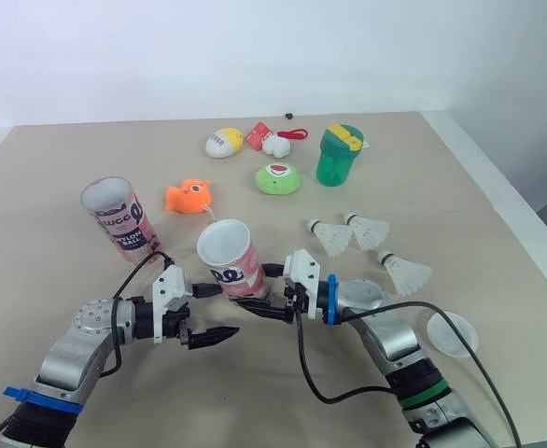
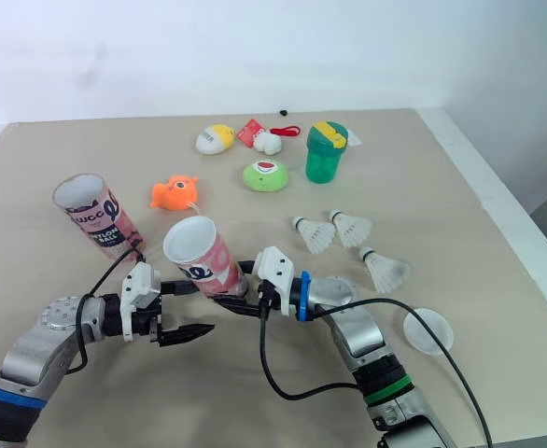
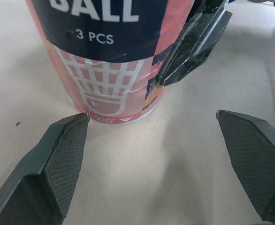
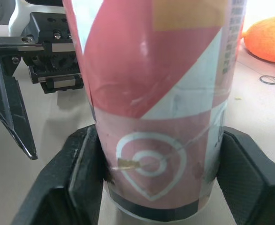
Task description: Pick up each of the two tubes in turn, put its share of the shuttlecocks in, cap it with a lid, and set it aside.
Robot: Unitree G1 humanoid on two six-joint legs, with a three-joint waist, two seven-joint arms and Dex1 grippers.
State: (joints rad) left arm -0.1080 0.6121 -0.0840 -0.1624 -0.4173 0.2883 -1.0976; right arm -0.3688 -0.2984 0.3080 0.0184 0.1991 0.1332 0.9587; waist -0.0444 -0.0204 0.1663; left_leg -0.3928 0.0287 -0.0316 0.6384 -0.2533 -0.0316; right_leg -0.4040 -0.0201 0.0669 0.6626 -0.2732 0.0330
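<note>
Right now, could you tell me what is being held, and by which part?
The right gripper holds the near tube low on its body, near the base; the left gripper is open and empty.

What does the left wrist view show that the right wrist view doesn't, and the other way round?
Left wrist view: the tube's "3 PCS" print and shuttlecock drawing. Right wrist view: a ring-shaped logo low on the tube, and the orange toy behind it. Both: the tube, the beige table, the open left gripper, and the right gripper shut on the tube.
</note>
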